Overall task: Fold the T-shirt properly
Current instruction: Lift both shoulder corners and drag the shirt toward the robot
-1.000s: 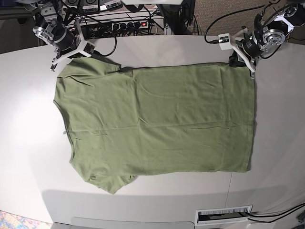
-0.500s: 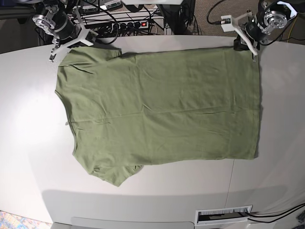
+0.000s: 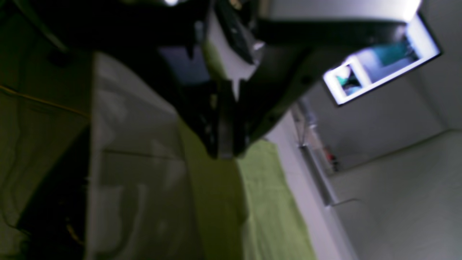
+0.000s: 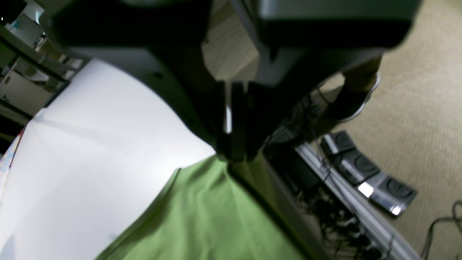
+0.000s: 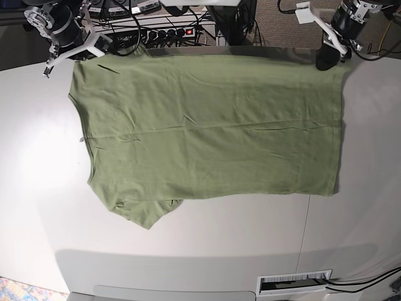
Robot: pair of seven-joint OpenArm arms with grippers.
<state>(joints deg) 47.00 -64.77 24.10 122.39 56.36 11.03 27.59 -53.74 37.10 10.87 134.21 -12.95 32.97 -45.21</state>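
Note:
The sage-green T-shirt (image 5: 213,132) lies with its near part on the white table (image 5: 357,238), neck and sleeves to the left, hem to the right. Its far edge is held up off the table. My right gripper (image 5: 93,52) is shut on the far shoulder part of the shirt; the right wrist view shows its jaws (image 4: 234,153) closed on green cloth (image 4: 209,216). My left gripper (image 5: 329,59) is shut on the far hem corner; the left wrist view shows its jaws (image 3: 223,153) closed on the cloth (image 3: 260,202). The near sleeve (image 5: 147,213) is slightly folded under.
A power strip and cables (image 5: 169,31) lie behind the table's far edge. Foot pedals (image 4: 364,173) sit on the carpet beyond the table. A slot with a white label (image 5: 294,283) is at the table's front edge.
Both grippers have moved up, lifting the shirt's far edge with them. The shirt has slid away from the front and is stretched flatter.

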